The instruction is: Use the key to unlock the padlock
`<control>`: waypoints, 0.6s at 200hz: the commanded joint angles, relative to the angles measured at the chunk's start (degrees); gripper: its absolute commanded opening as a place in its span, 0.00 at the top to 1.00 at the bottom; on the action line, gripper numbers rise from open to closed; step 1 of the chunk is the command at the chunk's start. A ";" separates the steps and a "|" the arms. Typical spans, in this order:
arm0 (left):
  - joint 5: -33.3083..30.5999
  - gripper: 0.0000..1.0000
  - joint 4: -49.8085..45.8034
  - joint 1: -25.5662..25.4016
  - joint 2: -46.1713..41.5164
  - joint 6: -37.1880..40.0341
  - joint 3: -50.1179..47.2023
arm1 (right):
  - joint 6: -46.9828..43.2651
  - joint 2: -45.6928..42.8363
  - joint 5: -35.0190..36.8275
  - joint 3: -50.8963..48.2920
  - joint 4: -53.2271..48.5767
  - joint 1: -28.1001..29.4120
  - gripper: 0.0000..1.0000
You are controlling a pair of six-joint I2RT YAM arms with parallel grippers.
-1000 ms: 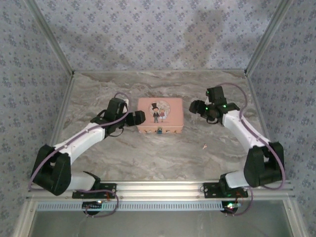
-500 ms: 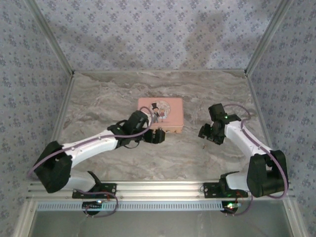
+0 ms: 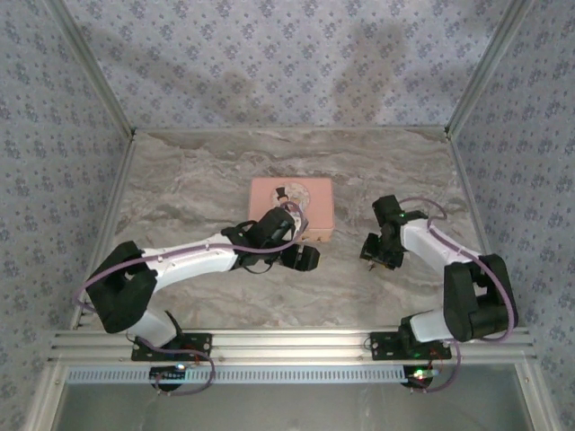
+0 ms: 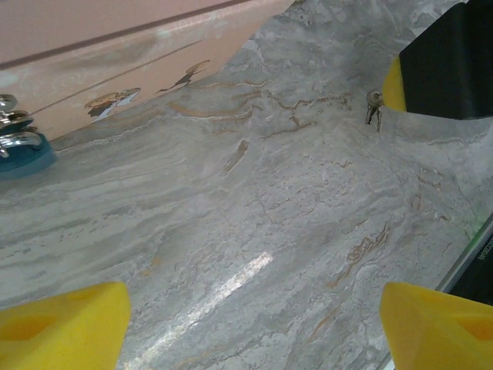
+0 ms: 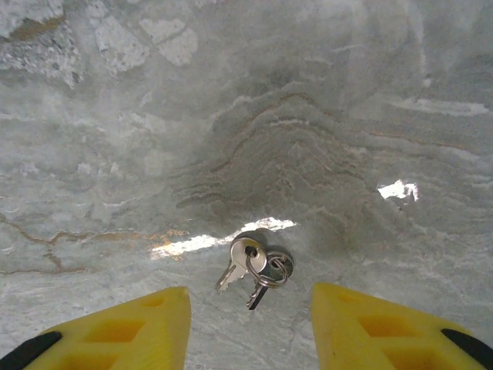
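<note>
The key [image 5: 253, 268] is a pair of small silver keys on a ring, lying flat on the marble. My right gripper [image 5: 250, 327] hangs just over it, open, with a yellow fingertip on each side and neither touching it. In the left wrist view the key [image 4: 374, 106] lies beside a right finger [image 4: 439, 62]. The padlock [image 4: 15, 142], with a silver shackle and blue body, sits at the front of the pink tin [image 4: 115, 46]. My left gripper [image 4: 250, 331] is wide open and holds nothing, low over bare marble in front of the tin [image 3: 290, 202].
The left gripper [image 3: 301, 259] and right gripper [image 3: 373, 254] hang about a hand's width apart over the marble table [image 3: 216, 180]. Patterned walls and metal posts close in the back and sides. An aluminium rail [image 3: 287, 341] runs along the near edge.
The left arm swung from the tin's left side round to its front. The right arm drew back and came down over the key, and its jaws narrowed.
</note>
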 commanded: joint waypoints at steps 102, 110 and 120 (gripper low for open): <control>-0.26 0.16 -1.49 -0.21 0.32 0.75 1.19 | -2.66 4.28 0.90 0.65 -0.95 -1.38 0.67; -0.17 0.16 -1.40 -0.21 0.32 0.67 1.11 | -2.85 4.33 0.93 0.57 -0.89 -1.57 0.70; -0.05 0.16 -1.27 -0.21 0.45 0.58 1.06 | -3.04 4.37 0.82 0.56 -0.84 -1.65 0.70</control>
